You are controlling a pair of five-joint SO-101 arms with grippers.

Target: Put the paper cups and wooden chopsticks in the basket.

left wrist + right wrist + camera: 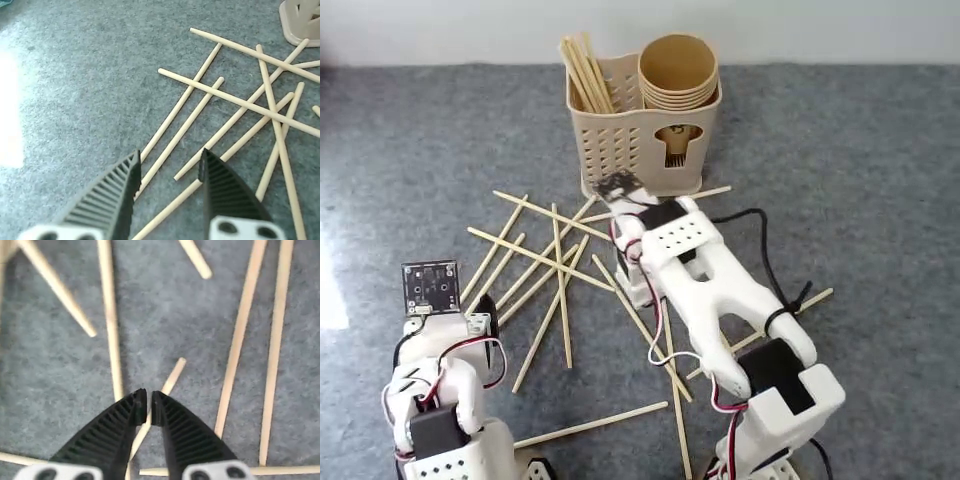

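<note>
The paper cups (678,65) sit stacked in the basket (640,150) at the back edge of the grey surface (860,180). Many loose chopsticks (560,270) lie across the middle. The job now looks like picking these up. The right gripper (149,400) has its jaws almost shut and empty above one chopstick (172,375) lying flat, so next it should open, grip that and lift it to the basket. The left gripper (170,154) hangs partly open over sticks near the front left corner.

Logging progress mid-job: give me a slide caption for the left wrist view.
Left tool open over scattered wooden chopsticks on grey carpet, basket corner beyond.
</note>
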